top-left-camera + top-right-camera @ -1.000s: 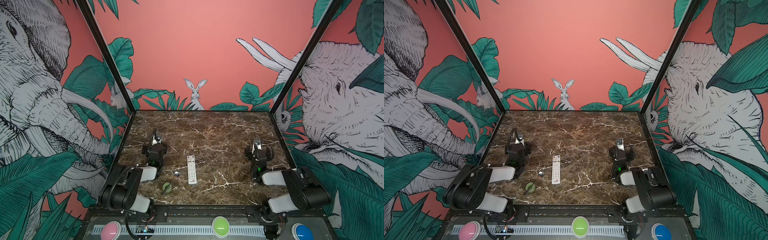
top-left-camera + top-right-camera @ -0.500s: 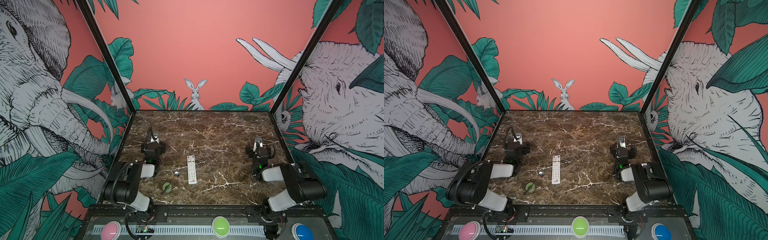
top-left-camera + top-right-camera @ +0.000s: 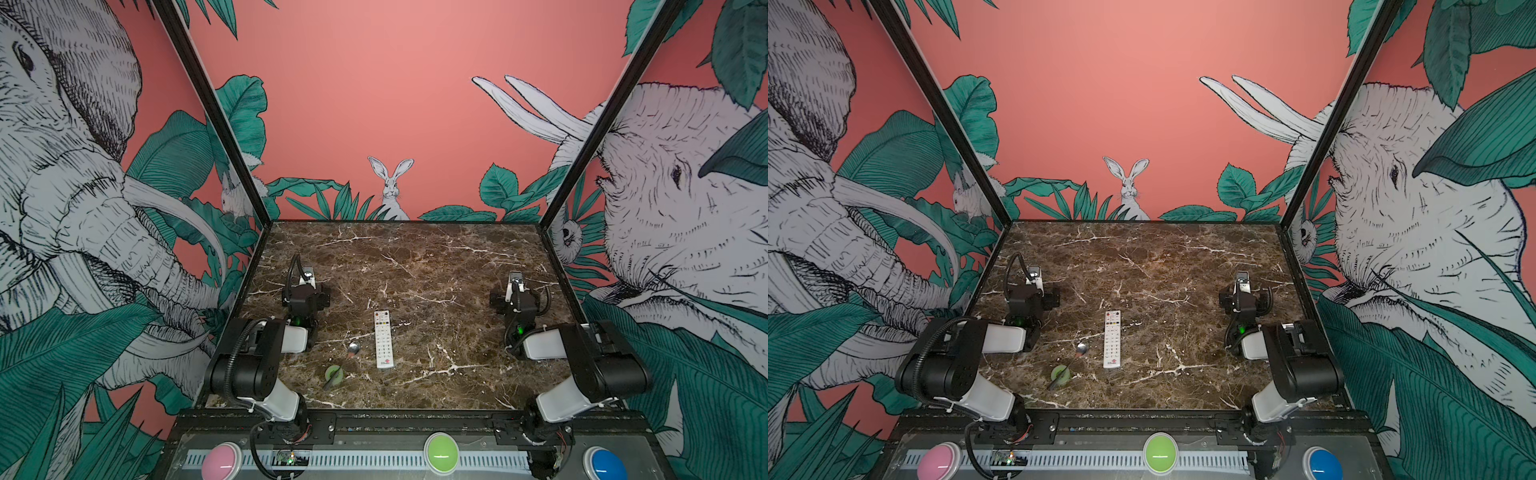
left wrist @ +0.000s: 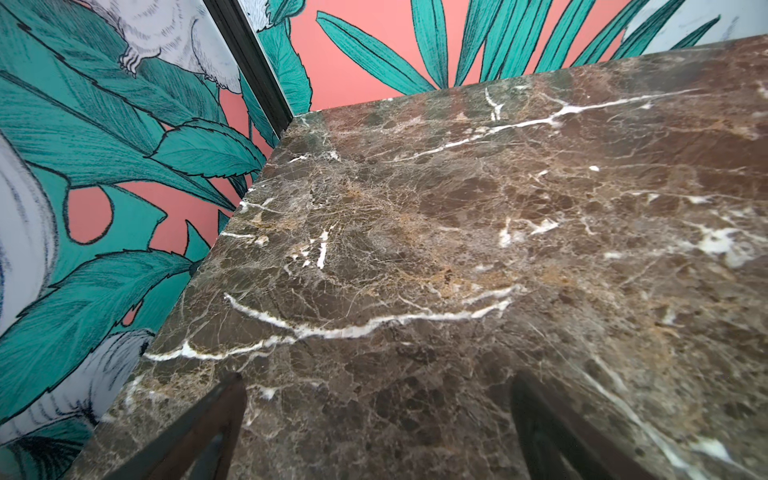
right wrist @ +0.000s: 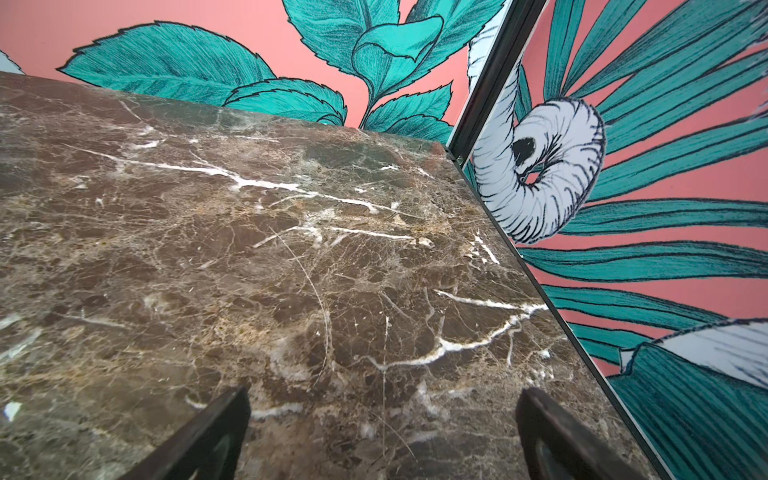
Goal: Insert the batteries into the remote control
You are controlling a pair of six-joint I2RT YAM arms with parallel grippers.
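- Both arms have shifted slightly since a second ago; left gripper (image 4: pixel 376 386) and right gripper (image 5: pixel 384 395) sit over bare table (image 3: pixel 415 257), jaws spread wide, holding nothing.
- White remote control (image 3: pixel 383 338) lies buttons-up between them, spoon (image 3: pixel 353 348) just beside.

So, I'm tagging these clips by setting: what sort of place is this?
Probably a purpose-built robot test booth, not a home: a marble-look tabletop boxed in by jungle-mural panels, two robot arms mounted at its front edge, and coloured push buttons on the console.

Remote control (image 3: pixel 382 338) centre of table (image 3: pixel 415 257); spoon (image 3: pixel 353 348) just left.
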